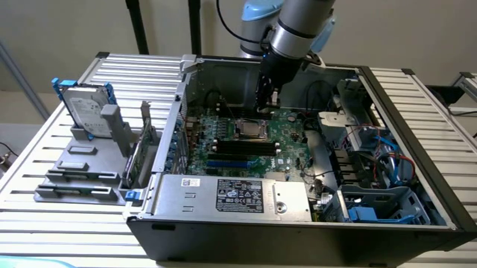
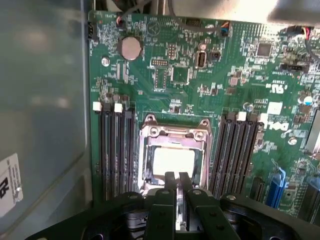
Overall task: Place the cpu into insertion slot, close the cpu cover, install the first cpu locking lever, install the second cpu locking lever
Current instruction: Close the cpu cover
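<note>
The cpu (image 2: 173,160) lies flat in the insertion slot (image 2: 147,170), its pale face showing through the window of the cpu cover (image 2: 175,134), which looks to be lying down over it. So placing the chip seems done, and I judge the work to be at the cover or the first locking lever (I cannot make out either lever clearly).

The pincer (image 2: 176,176) hangs just over the near edge of the slot. Its fingers are drawn almost together with only a sliver of gap, and a thin metal part can be seen between them. In the exterior view it stands over the far side of the board (image 1: 253,142).

This step calls for fine aim, since the parts are thin and the slot sits tight between the memory strips (image 2: 242,145).

- **Task parts:** one cpu, one slot, one cover, one pincer.
- **On the board:** two banks of black memory strips, one on each side of the slot, one round battery (image 2: 130,47), and one blue connector (image 2: 277,187).
- **Around it:** one grey labelled box (image 1: 231,192) at the near side of the case, and one hard drive (image 1: 86,109) on the desk (image 1: 44,162) at the exterior view's left.
</note>
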Available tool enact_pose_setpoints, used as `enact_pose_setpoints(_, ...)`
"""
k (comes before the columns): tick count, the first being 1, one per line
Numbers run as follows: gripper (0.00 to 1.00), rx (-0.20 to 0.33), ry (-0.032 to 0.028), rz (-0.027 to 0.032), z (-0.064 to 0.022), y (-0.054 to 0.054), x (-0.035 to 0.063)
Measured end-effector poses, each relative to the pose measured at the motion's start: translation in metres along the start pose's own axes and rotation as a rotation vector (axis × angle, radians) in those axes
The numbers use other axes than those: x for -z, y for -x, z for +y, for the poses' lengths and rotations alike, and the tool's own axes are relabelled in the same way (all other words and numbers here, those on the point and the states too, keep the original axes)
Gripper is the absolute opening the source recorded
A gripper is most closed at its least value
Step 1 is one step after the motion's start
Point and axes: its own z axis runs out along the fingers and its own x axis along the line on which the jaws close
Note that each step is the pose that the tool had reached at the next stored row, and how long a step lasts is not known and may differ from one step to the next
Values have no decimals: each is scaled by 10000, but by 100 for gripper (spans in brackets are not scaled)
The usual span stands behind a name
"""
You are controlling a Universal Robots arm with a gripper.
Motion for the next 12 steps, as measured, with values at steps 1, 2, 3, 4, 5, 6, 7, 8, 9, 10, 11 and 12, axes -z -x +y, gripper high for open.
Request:
enact_pose_setpoints(1,18,-1,-13,0,-26,-1,-10)
enact_pose_setpoints(2,18,-1,-21,0,-50,-2,-20)
enact_pose_setpoints(3,18,-2,-26,1,-74,-3,-31)
enact_pose_setpoints(4,18,-5,-30,2,-98,-4,-43)
enact_pose_setpoints(5,18,-8,-30,4,-119,-5,-55)
enact_pose_setpoints(6,18,-14,-29,5,-139,-6,-68)
enact_pose_setpoints(7,18,-27,-29,7,-158,-7,-82)
enact_pose_setpoints(8,18,-41,-29,10,-176,-7,-98)
enact_pose_setpoints(9,18,-56,-29,12,-193,-8,-113)
enact_pose_setpoints(10,18,-70,-28,15,-212,-8,-130)
enact_pose_setpoints(11,18,-83,-27,20,-228,-9,-145)
enact_pose_setpoints(12,18,-98,-26,23,-244,-9,-162)
